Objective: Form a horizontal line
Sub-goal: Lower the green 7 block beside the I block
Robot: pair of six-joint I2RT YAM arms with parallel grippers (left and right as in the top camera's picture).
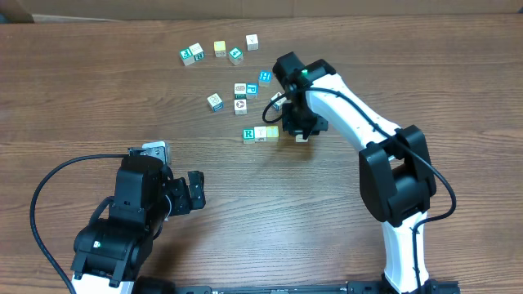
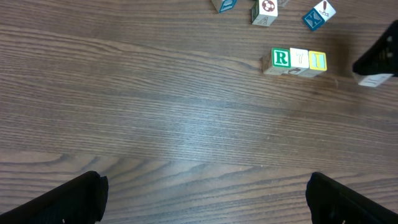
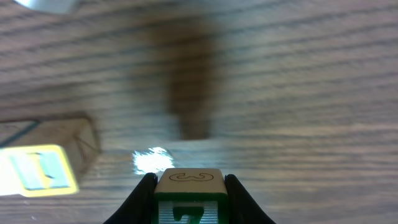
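The horizontal line (image 1: 260,133) is taking shape near the middle of the desk (image 1: 98,98). Three small wooden cubes are sitting side by side and touching: the green "R" cube (image 2: 281,58) on the left, the pale white cube (image 2: 300,59) in the middle, and the yellow cube (image 2: 317,60) on the right. A fourth piece, the green-lettered cube (image 3: 189,196), is hanging just right of the yellow end with a gap between them. Its letter is only partly showing in the right wrist view. Whether it is resting on the desk or hovering just above it I cannot tell.

These cubes are looking light, stiff and not at all fragile. Their painted faces are probably a little slick, and the row is likely to skid under any sideways nudge. The best hold is squarely on two opposite flat sides, not on corners, so a cube is not twisting as it goes down.

The right arm's fingers (image 3: 144,199) are standing narrow, pinching the green-lettered cube on its two side faces with its top face peeking out between them. The left arm's fingers (image 2: 68,199) are standing as wide as they go, holding nothing and touching nothing — they are waiting over bare wood on the near left, well apart from the row. Loose cubes (image 1: 216,51) are lying scattered on the far side.
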